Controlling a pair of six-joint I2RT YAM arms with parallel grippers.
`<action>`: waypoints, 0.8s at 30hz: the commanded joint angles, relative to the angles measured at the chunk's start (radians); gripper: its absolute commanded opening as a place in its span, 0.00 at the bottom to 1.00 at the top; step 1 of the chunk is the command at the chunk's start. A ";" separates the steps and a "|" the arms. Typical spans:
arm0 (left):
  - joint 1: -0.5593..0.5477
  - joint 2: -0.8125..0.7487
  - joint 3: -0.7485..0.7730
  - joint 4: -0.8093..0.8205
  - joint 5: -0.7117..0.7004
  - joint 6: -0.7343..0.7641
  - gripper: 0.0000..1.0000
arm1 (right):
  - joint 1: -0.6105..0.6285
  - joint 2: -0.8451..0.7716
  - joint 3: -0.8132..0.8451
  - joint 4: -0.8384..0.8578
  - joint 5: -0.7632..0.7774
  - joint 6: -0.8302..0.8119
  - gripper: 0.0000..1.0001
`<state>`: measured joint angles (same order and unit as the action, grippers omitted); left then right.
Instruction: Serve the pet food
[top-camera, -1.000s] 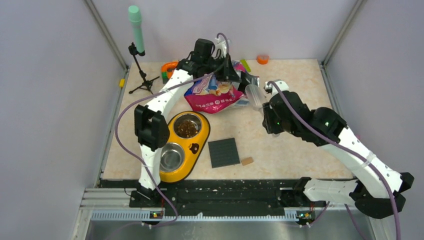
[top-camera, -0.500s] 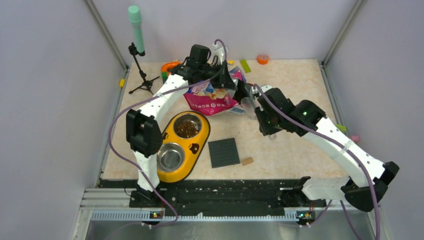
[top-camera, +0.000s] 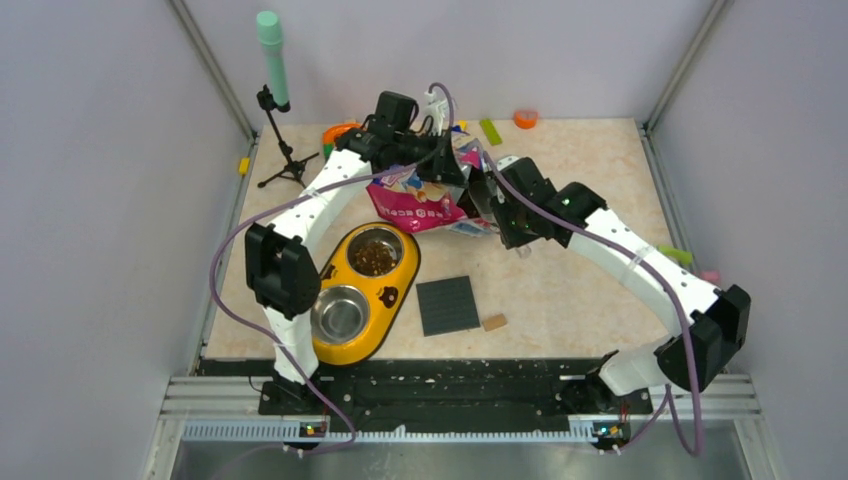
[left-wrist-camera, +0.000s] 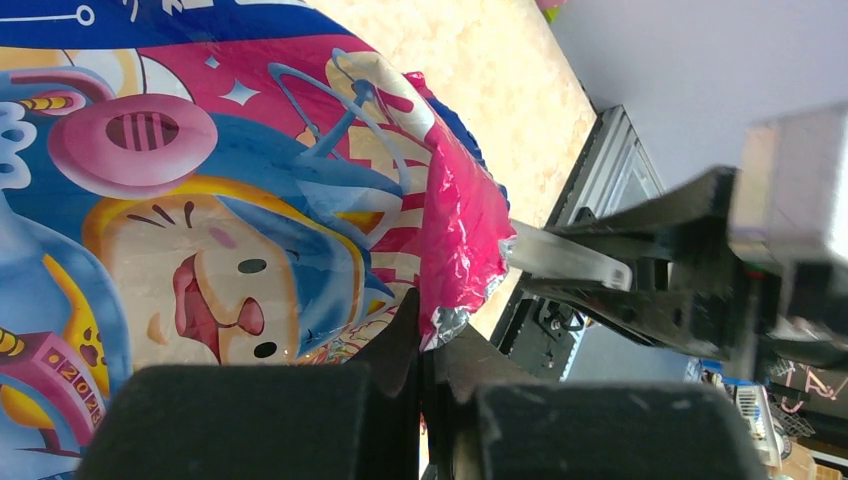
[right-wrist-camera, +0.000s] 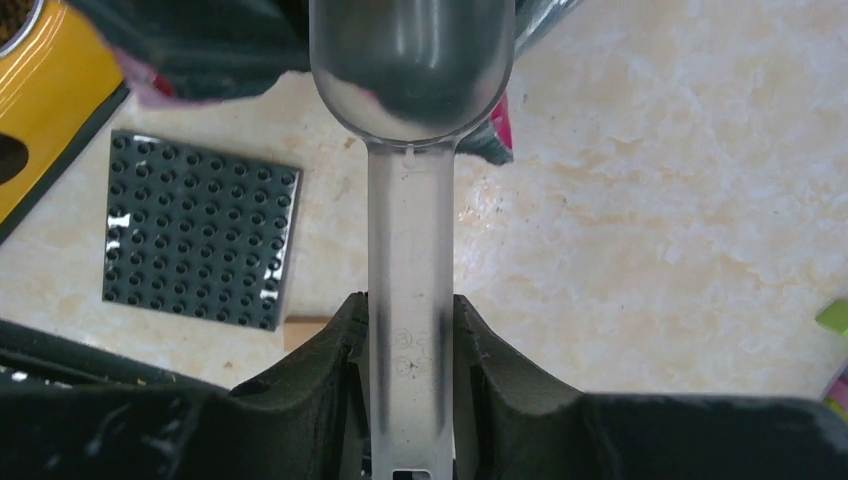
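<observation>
- Pinching bag (left-wrist-camera: 250, 200) rim with clenched left jaws.
- Grasping scoop (right-wrist-camera: 410, 230) handle in right jaws, cup at bag mouth.
- Noted kibble (top-camera: 373, 256) in yellow dish's (top-camera: 397, 300) far bowl.
- Judged: loading scoop; next, dig cup into bag.

You've got open surface (top-camera: 600, 160) far right, room to pass. Left's tight: bag (top-camera: 425, 195) far ctr, yellow bowl tray (top-camera: 380, 322), studded plate (top-camera: 447, 305) & tripod (top-camera: 283, 150) block you.

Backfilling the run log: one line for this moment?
left end effector: shut on bag edge | right end effector: shut on scoop handle, head by bag | kibble: in far bowl of yellow feeder
</observation>
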<state>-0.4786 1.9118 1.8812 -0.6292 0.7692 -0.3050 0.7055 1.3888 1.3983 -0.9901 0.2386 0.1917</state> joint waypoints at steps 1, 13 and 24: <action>0.011 -0.077 0.009 0.012 0.057 0.021 0.00 | -0.059 0.042 -0.028 0.174 0.001 -0.010 0.00; 0.071 0.215 0.372 -0.013 0.087 0.026 0.00 | -0.157 0.196 -0.015 0.346 -0.119 -0.010 0.00; 0.111 0.122 0.224 -0.058 0.064 0.076 0.00 | -0.116 0.148 -0.112 0.346 -0.314 0.061 0.00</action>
<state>-0.3931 2.1109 2.1479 -0.6926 0.8673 -0.2749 0.5510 1.6001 1.3319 -0.6632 0.0299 0.1963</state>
